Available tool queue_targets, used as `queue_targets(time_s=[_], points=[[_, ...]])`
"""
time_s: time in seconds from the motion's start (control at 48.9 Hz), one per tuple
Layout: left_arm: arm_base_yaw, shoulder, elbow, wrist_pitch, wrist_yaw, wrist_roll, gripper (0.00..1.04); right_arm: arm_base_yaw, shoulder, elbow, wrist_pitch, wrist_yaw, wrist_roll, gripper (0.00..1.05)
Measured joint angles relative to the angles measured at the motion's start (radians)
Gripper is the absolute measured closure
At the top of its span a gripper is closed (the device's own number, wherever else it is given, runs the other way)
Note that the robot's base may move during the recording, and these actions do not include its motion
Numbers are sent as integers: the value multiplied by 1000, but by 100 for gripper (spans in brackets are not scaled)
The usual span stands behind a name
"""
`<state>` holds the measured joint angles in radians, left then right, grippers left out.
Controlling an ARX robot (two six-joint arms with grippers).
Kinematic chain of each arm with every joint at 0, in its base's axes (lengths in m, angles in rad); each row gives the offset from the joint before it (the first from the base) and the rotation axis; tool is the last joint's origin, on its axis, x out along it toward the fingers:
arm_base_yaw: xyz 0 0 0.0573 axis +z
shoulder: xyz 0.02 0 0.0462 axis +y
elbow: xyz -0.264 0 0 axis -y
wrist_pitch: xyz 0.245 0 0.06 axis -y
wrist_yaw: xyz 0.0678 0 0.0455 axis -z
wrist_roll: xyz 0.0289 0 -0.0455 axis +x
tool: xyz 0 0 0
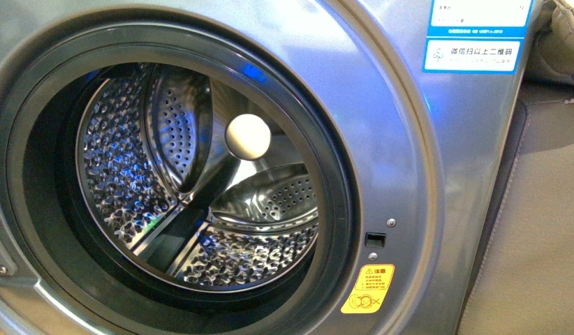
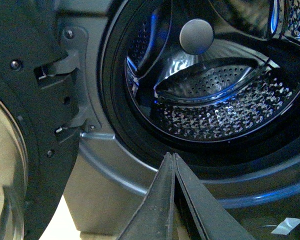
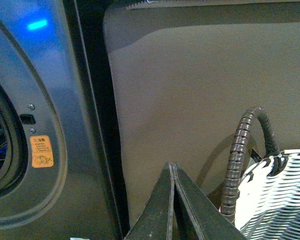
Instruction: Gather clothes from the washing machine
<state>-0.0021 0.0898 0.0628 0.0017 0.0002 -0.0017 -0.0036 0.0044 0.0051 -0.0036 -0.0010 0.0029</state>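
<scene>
The grey washing machine [image 1: 424, 174] fills the front view, its round porthole uncovered and the perforated steel drum [image 1: 200, 188] bare inside. No clothes show in any view. The drum [image 2: 215, 95] looks just as bare in the left wrist view, where my left gripper [image 2: 173, 156] is shut with nothing held, in front of the porthole's lower rim. The swung-open door [image 2: 25, 125] stands beside it. My right gripper [image 3: 172, 165] is shut on nothing, off to the side of the washing machine [image 3: 45, 115] before a tan panel. Neither arm appears in the front view.
A grey-white woven basket [image 3: 277, 200] with a ribbed dark handle [image 3: 240, 160] sits close beside my right gripper. A tan upholstered panel [image 3: 205, 100] stands next to the machine. A yellow warning sticker [image 1: 368, 287] marks the machine's front.
</scene>
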Motion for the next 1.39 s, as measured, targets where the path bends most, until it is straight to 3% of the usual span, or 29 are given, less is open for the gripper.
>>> queue_targets(time_s=[0.696,0.757,0.818,0.941,1.289,1.391], points=[[0,-86,-54,-3,0,0,101,0,0,0,0,0,0,102],[0,-85,-54,-3,0,-1,94,0,0,0,0,0,0,102],[0,-86,-54,-3,0,-1,85,0,0,0,0,0,-1,96],[0,-86,-54,-3,0,-1,62,0,0,0,0,0,-1,73],[0,-86,-54,-3,0,-1,7,0,0,0,0,0,-1,19],[0,-86,-54,-3,0,0,7,0,0,0,0,0,0,6]])
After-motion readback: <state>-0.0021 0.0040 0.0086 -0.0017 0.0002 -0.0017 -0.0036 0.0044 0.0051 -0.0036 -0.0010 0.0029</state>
